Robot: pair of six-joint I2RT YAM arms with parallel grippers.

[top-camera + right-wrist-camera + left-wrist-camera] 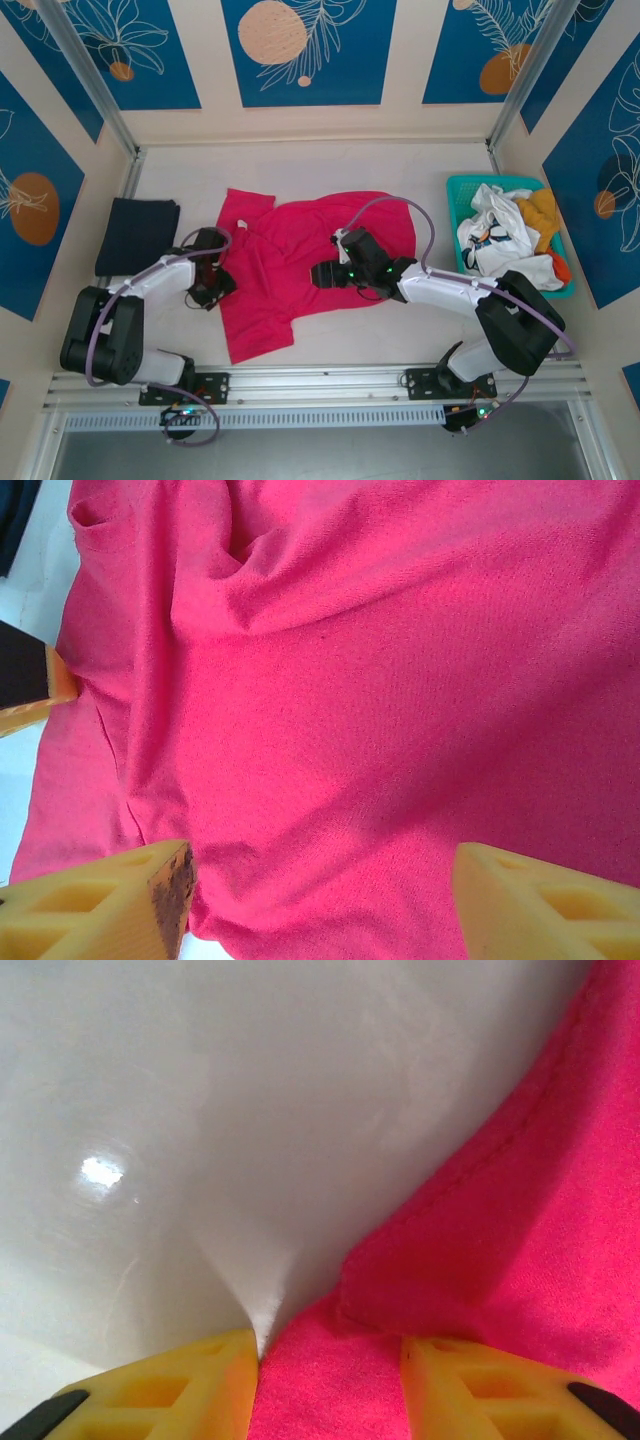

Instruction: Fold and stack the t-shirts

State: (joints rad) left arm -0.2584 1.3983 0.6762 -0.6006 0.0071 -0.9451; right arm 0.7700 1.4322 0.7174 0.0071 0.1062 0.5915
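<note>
plainly, the pink t-shirt (300, 255) is lying spread and rumpled at the middle of the table (400, 165). the navy one (138, 235) is sitting folded to its left, and white and yellow-orange shirts (500, 235) are lying heaped in the basket (462, 184). the left gripper (330, 1360) is straddling the pink hem at the shirt's left edge, jaws partly apart; i cannot tell whether they are pinching. the right gripper (320, 890) is hovering partly open over the shirt's body. i am judging the cloth light, limp and sagging, so it is asking for pinches at hem or corners, both sides lifting together.
</note>
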